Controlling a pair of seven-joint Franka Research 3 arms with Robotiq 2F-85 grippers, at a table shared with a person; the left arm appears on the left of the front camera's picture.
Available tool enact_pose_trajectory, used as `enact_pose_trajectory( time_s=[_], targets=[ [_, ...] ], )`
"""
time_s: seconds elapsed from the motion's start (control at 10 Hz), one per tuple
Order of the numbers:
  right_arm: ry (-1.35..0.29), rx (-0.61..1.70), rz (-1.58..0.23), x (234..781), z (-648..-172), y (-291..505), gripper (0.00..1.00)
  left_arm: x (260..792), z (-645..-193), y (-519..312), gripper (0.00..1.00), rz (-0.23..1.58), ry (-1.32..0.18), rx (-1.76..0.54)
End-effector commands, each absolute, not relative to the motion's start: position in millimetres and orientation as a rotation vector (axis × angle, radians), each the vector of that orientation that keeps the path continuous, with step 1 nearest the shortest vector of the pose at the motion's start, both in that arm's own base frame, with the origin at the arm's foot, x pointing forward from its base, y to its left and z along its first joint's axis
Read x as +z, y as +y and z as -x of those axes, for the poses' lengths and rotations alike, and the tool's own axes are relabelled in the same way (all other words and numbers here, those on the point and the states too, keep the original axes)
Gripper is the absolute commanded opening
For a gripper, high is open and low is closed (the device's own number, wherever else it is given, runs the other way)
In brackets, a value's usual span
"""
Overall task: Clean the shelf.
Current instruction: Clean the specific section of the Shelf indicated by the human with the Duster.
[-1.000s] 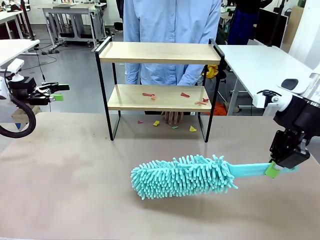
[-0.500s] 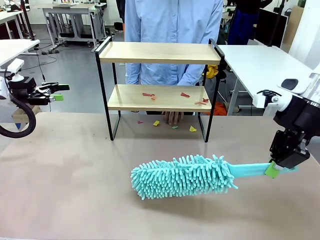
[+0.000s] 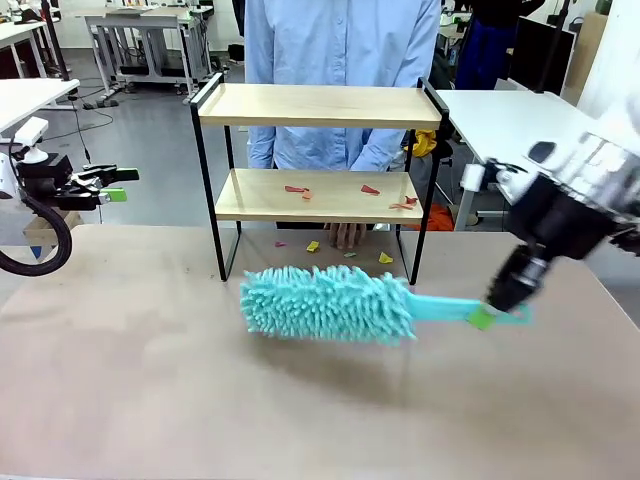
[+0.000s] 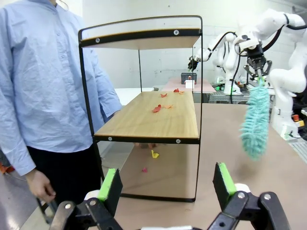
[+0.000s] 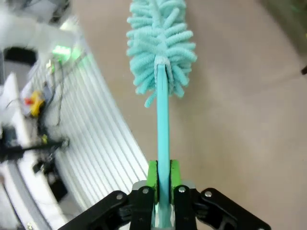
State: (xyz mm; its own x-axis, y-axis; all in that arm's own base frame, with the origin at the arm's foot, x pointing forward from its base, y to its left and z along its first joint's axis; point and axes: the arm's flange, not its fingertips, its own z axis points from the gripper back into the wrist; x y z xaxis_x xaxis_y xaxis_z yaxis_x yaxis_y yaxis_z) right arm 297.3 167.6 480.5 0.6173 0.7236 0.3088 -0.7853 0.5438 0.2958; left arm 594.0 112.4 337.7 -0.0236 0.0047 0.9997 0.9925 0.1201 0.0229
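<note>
Holding the teal duster (image 3: 330,303) aloft, right hand (image 3: 482,318) clamped on its handle, before the shelf (image 3: 320,105) at the surface's (image 3: 150,380) far side. Probably a light, rigid rack, apt to slide; best steadied by its black frame (image 3: 206,180). Left hand (image 3: 116,185) wide apart, empty.

In front of the shelf (image 3: 320,105) and to its left, you have bare worktop (image 3: 120,350) out to the left claw (image 3: 112,185), which hangs with its jaws wide apart well off the shelf's left side. Straight in front of the shelf the duster (image 3: 325,303) stretches across, its handle clamped in the right claw (image 3: 487,317) off the shelf's right front corner. Between the shelf's boards the front is open, with paper scraps (image 3: 300,190) on the lower board. Behind the shelf a person (image 3: 340,60) stands close, one hand (image 3: 345,235) under the lower board.
</note>
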Motion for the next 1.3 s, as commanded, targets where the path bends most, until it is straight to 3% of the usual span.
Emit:
enact_pose_trajectory(
  time_s=[0.0,0.3,0.4,0.5,0.6,0.9,1.2],
  targets=[
    [-0.216,0.67,-0.358,479.5,-316.5,220.8,0.13,341.2,-592.7,112.7,1.0,1.113,-1.286,-1.132],
    [-0.225,0.518,-0.277,467.2,-335.0,279.3,0.13,341.2,-592.7,112.7,1.0,1.113,-1.286,-1.132],
    [-0.206,0.49,-0.298,461.1,-339.9,292.9,0.13,341.2,-592.7,112.7,1.0,1.113,-1.286,-1.132],
    [-0.162,0.517,-0.432,462.6,-340.5,286.8,0.13,341.2,-592.7,112.7,1.0,1.113,-1.286,-1.132],
    [-0.217,0.532,-0.313,460.7,-329.1,278.0,0.13,341.2,-592.7,112.7,1.0,1.113,-1.286,-1.132],
    [-0.188,0.527,-0.331,454.3,-335.6,286.2,0.13,341.2,-592.7,112.7,1.0,1.113,-1.286,-1.132],
    [-0.284,0.274,-0.211,452.1,-347.7,370.9,0.13,341.2,-592.7,112.7,1.0,1.113,-1.286,-1.132]
  ],
)
